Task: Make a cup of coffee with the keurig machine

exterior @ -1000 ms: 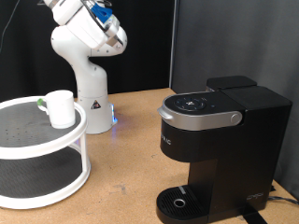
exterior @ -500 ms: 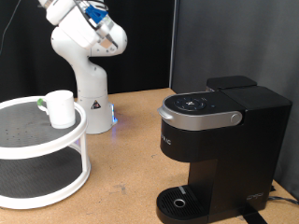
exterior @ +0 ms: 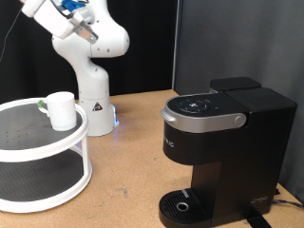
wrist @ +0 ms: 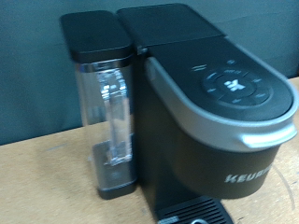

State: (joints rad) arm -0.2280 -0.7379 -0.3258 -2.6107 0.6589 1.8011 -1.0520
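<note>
The white cup [exterior: 62,109] stands upright on the top tier of a white round two-tier stand [exterior: 38,152] at the exterior view's left. The black keurig machine [exterior: 223,142] stands at the right with its silver-grey lid handle down and nothing on its round drip tray [exterior: 182,204]. It fills the wrist view [wrist: 215,112], with its clear water tank [wrist: 105,112] beside it. My gripper [exterior: 78,21] is high at the exterior view's top left, far above the cup and away from the machine. Its fingers do not show in the wrist view.
A small patch of green shows on the handle of the cup on the stand. The arm's white base [exterior: 92,104] stands behind the stand on the wooden table [exterior: 133,171]. A dark curtain hangs behind.
The arm's hand has swung up and towards the exterior view's left. The cup and machine have not moved.
</note>
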